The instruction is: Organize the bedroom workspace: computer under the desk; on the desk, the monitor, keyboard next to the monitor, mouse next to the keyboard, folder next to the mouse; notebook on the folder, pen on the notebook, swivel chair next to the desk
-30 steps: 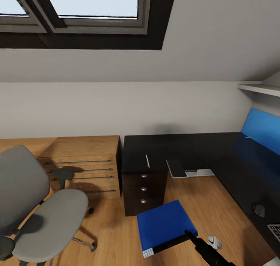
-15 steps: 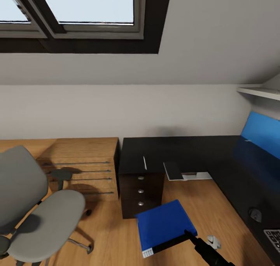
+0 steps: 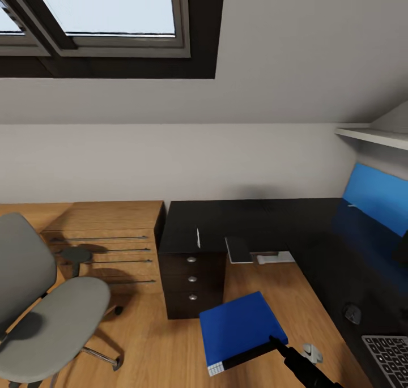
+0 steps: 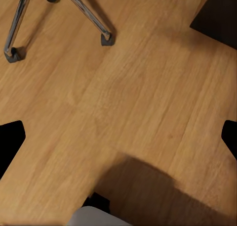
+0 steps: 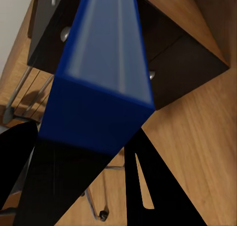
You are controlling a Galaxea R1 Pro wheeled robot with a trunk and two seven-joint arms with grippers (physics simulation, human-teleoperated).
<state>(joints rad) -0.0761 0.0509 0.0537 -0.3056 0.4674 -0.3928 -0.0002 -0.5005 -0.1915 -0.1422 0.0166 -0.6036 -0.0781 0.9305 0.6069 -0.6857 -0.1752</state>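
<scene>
Swung rightward since a moment ago, sliding desk (image 3: pixel 266 221) and swivel chair (image 3: pixel 51 314) toward the left of frame and revealing keyboard (image 3: pixel 391 357) at lower right, with folder (image 3: pixel 238 328) clamped at its near edge by right gripper (image 3: pixel 276 342); apparently stiff, light, slick-covered.

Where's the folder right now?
In the head view the folder is low and right of centre, held off the floor in the right gripper, in front of the desk drawer unit.
</scene>
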